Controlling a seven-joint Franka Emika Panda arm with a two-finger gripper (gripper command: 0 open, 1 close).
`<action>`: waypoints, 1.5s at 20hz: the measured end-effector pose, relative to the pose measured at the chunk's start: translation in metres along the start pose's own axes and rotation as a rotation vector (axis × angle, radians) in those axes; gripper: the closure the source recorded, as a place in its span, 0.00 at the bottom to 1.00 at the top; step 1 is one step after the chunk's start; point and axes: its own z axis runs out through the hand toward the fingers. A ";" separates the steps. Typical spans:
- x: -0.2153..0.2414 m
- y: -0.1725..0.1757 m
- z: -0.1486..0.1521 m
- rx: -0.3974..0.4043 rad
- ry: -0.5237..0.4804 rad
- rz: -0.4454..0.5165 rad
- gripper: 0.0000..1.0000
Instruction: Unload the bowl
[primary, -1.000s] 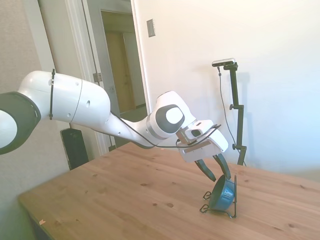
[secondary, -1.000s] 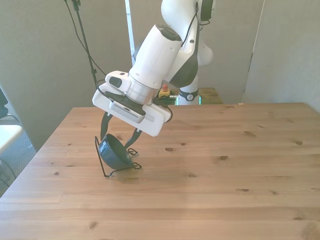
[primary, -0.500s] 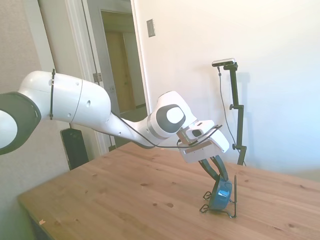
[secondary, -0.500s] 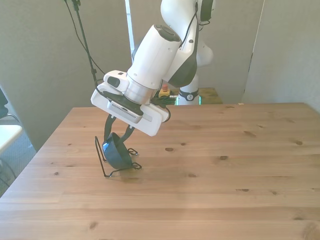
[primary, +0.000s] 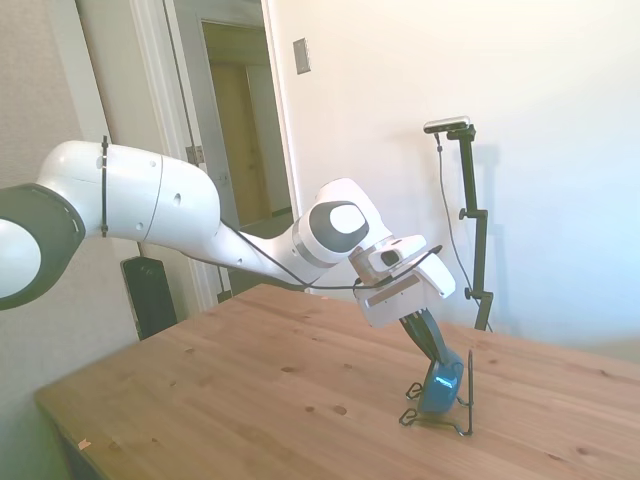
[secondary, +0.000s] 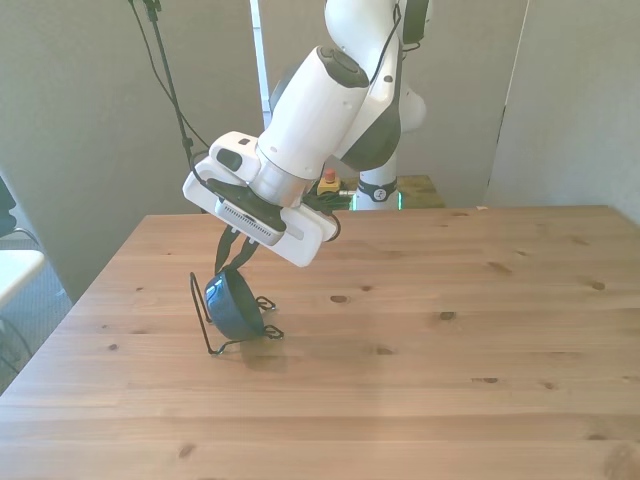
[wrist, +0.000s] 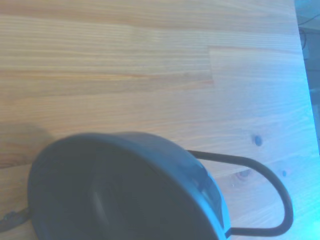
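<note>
Dark blue round bowl (primary: 441, 384) upright on edge in thin black wire rack (primary: 466, 402), rim pinched between gripper (primary: 437, 362) fingers, previously spread wide around it.

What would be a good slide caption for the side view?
White arm's gripper closed on a blue bowl standing on edge in a wire rack.

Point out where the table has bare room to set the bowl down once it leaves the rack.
Bare table runs from the rack to the front view's right and near edges. It is crowded only where the gripper pinches the bowl.
</note>
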 end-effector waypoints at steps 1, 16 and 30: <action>0.000 -0.001 0.000 -0.011 -0.004 0.000 1.00; 0.002 -0.046 -0.012 -0.188 0.002 -0.020 1.00; -0.022 -0.112 -0.075 -0.172 0.113 -0.040 1.00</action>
